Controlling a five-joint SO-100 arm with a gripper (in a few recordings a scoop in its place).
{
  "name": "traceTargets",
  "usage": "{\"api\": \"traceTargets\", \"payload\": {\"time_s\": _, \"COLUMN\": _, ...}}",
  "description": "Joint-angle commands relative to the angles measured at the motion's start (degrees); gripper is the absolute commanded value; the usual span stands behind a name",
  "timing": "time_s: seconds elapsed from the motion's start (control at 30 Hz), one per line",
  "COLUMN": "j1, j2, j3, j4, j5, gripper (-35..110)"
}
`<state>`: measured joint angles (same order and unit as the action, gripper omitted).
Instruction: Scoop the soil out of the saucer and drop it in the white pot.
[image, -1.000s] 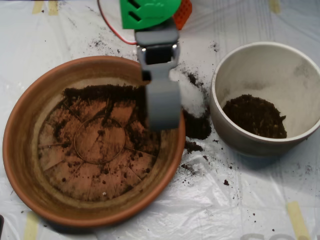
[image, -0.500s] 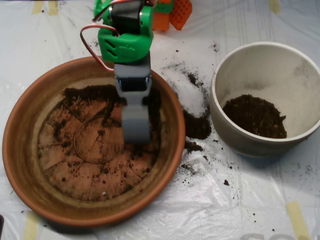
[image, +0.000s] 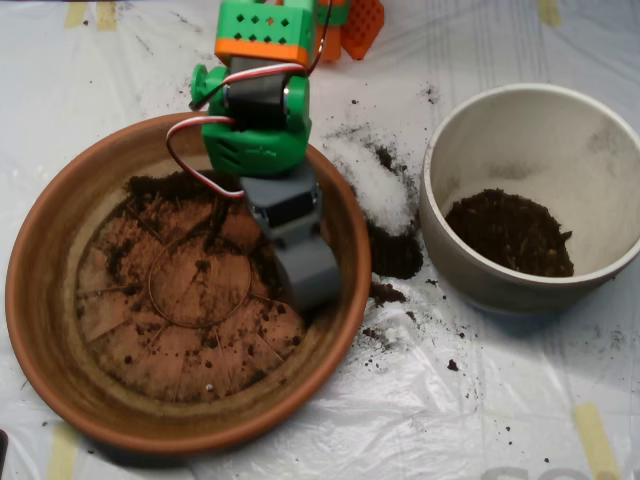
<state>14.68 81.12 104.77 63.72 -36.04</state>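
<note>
My scoop (image: 308, 280) is down inside the saucer (image: 50, 320), at its right side. Most of the soil (image: 185, 187) sits left and far from my scoop, along the far wall. The white pot (image: 470, 275) waits well off to the right.

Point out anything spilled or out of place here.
Dark loose soil lies spilled on the plastic sheet between the terracotta saucer and the off-white pot, beside a white powder patch. More crumbs are scattered nearby.
</note>
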Motion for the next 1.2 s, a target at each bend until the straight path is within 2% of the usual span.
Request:
{"api": "traceTargets", "payload": {"time_s": 0.0, "j1": 0.7, "j2": 1.8, "j3": 4.1, "j4": -0.4, "j5": -3.5, "gripper": 27}}
{"api": "traceTargets", "payload": {"time_s": 0.37, "j1": 1.1, "j2": 11.3, "j3": 16.9, "j4": -5.9, "j5": -10.2, "gripper": 28}}
{"api": "traceTargets", "payload": {"time_s": 0.9, "j1": 3.9, "j2": 19.5, "j3": 24.3, "j4": -5.9, "j5": -20.8, "gripper": 22}}
{"api": "traceTargets", "payload": {"time_s": 1.0, "j1": 4.7, "j2": 20.2, "j3": 24.9, "j4": -5.5, "j5": -22.9, "gripper": 17}}
{"api": "traceTargets", "payload": {"time_s": 1.1, "j1": 6.1, "j2": 21.2, "j3": 25.0, "j4": -5.7, "j5": -23.7, "gripper": 0}}
{"api": "traceTargets", "payload": {"time_s": 1.17, "j1": 6.8, "j2": 22.1, "j3": 25.3, "j4": -5.6, "j5": -24.9, "gripper": 0}}
